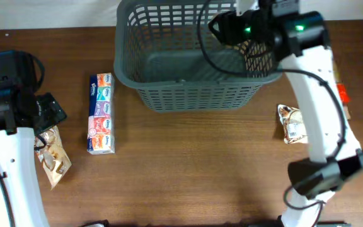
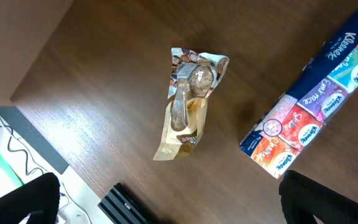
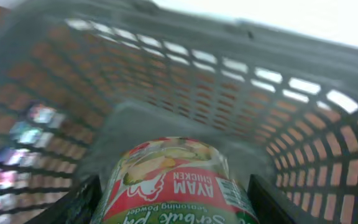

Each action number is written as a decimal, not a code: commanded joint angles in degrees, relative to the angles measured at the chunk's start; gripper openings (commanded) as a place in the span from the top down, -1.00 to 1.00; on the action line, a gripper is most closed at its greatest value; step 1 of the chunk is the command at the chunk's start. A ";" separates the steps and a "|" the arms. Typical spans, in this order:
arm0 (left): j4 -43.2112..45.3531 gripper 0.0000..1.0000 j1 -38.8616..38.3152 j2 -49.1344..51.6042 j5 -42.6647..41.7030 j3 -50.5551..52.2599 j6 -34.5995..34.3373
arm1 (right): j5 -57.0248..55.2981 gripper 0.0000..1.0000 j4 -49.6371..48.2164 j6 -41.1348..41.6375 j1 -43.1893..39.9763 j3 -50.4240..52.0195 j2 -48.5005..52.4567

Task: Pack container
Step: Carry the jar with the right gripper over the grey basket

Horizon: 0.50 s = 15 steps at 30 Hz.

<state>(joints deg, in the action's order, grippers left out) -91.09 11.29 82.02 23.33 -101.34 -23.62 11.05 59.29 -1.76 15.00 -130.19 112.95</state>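
Note:
The dark grey lattice container [image 1: 197,83] stands at the back middle of the table. My right gripper [image 1: 232,28] hangs over its right side, shut on a seasoning powder can [image 3: 173,180] with a red "Ayam Chicken" label. In the right wrist view the gripper [image 3: 176,202] holds the can above the container's floor [image 3: 135,127]. My left gripper [image 1: 49,112] is open and empty at the left, above the table. In the left wrist view its fingers [image 2: 169,196] frame bare wood, below a snack packet [image 2: 188,106] and a tissue multipack [image 2: 316,99].
The tissue multipack [image 1: 101,113] lies left of the container. The snack packet [image 1: 54,156] lies near the left edge. Another foil packet [image 1: 292,123] lies right of the container under my right arm. A red-orange item [image 1: 341,94] shows behind that arm.

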 commanded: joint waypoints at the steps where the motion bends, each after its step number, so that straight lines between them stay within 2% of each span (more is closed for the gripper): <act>1: -0.07 -0.99 0.28 0.15 -0.22 0.04 -0.13 | -6.32 0.93 0.00 1.86 -0.44 -1.07 4.61; 7: -0.07 -0.99 0.26 0.15 -0.22 0.04 -0.13 | -8.33 0.92 2.38 4.15 -1.05 -1.07 10.27; 15: -0.07 -0.99 0.26 0.15 -0.22 0.04 -0.13 | -8.33 0.92 6.27 5.29 -1.46 -1.07 12.70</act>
<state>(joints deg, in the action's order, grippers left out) -91.09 11.29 82.02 23.33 -101.34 -23.62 3.84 65.21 1.74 14.11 -130.17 125.32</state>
